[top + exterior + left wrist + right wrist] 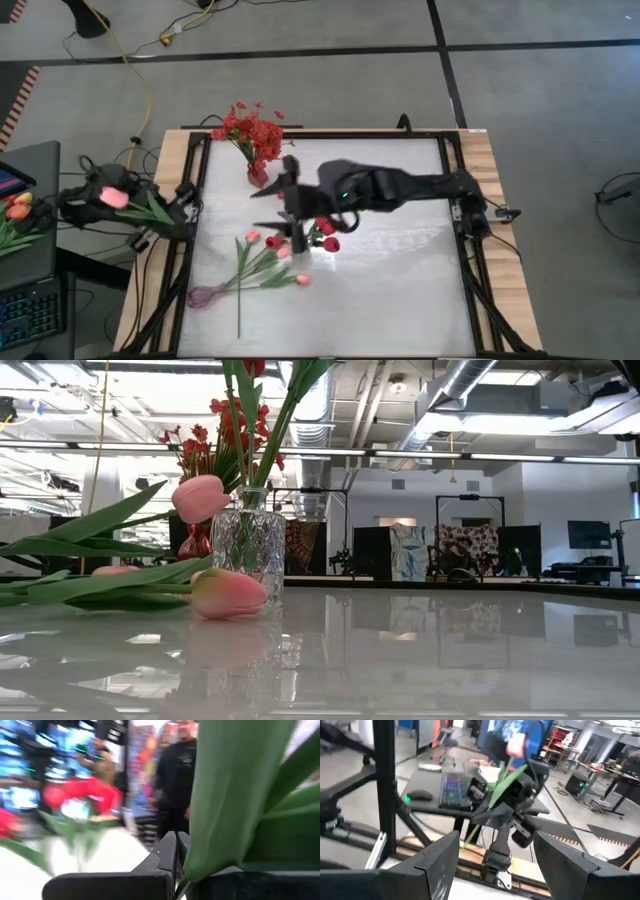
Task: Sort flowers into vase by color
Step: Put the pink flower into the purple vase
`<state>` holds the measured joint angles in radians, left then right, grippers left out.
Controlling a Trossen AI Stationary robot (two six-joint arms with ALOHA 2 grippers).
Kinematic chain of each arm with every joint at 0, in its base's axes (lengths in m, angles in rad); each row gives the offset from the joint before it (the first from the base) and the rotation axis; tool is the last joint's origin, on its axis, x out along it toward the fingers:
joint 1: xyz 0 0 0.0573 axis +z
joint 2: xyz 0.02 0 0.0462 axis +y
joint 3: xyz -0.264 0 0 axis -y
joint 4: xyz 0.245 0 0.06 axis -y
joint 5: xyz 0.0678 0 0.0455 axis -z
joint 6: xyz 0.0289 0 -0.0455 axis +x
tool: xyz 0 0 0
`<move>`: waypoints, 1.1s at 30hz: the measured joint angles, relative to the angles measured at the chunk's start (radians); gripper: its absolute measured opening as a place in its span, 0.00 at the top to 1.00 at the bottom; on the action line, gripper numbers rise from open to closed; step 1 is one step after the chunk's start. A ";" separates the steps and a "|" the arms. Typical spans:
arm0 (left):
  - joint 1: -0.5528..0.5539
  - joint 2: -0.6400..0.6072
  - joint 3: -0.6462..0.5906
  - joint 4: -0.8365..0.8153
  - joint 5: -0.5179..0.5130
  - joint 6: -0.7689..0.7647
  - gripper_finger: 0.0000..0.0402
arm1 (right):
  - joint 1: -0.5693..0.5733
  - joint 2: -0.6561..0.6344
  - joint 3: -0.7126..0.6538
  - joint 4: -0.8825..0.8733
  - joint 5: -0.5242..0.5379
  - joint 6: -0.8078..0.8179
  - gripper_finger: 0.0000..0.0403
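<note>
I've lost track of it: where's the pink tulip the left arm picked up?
In the high view, the pink tulip bud on its green stem is at the table's left edge, held in the shut left end effector, beside the side desk.

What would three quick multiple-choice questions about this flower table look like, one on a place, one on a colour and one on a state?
1. Where is the left gripper?
A. At the table's left edge
B. Over the table's middle
C. Inside a vase

2. What colour is the tulip bud on the stem that it holds?
A. Yellow
B. Pink
C. White

3. How does the right gripper stand?
A. Shut on a stem
B. Open, holding nothing
C. Shut on a vase

Answers:
1 A: the high view shows it by the left rail of the white table.
2 B: the bud by that arm is pink.
3 B: the right wrist view shows its fingers wide apart with nothing between them.
</note>
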<state>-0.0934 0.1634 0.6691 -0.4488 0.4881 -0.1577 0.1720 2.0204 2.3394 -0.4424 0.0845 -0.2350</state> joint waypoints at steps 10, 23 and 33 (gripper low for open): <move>0.001 0.433 0.366 -0.020 -0.456 0.245 1.00 | -0.052 -0.071 -0.001 -0.143 0.004 0.133 0.30; 0.045 0.784 0.721 -0.063 -0.518 0.216 1.00 | -0.161 -0.071 -0.001 -0.151 -0.090 0.129 0.30; 0.106 0.862 0.725 0.076 -0.459 0.217 1.00 | -0.158 -0.069 -0.006 -0.156 -0.102 0.077 0.30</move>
<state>0.0121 1.0252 1.3938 -0.3733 0.0288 0.0589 0.0143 1.9511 2.3337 -0.5987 -0.0175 -0.1581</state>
